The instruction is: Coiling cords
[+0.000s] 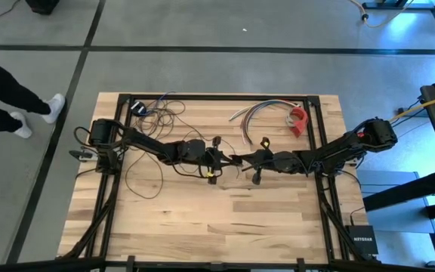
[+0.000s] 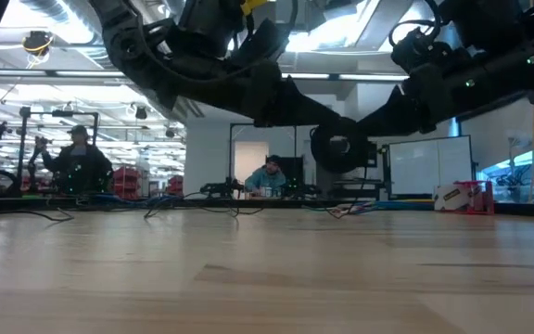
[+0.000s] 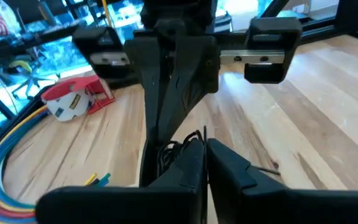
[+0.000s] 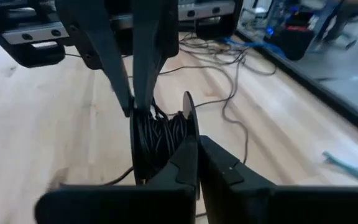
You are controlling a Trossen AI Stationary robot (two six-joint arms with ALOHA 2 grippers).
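A: Why do both arms meet over the middle of the tabletop (image 1: 202,219)?

B: To share the load, I'd judge. The left gripper (image 1: 226,158) pinches the coiled bundle of the cords (image 4: 160,134) while the right gripper (image 1: 242,161), fingers pressed together on the same bundle, takes it from the 3 o'clock side.

A: And the cords' direction?

B: The bundle hangs above the wood, strands running roughly vertical; the loose tail trails toward 10 o'clock.

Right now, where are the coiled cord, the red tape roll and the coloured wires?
Coiled cord (image 4: 157,134), right wrist view, on the wound strands.
Red tape roll (image 3: 73,99), left wrist view, on its side.
Coloured wires (image 1: 259,110), high view, mid-bundle.
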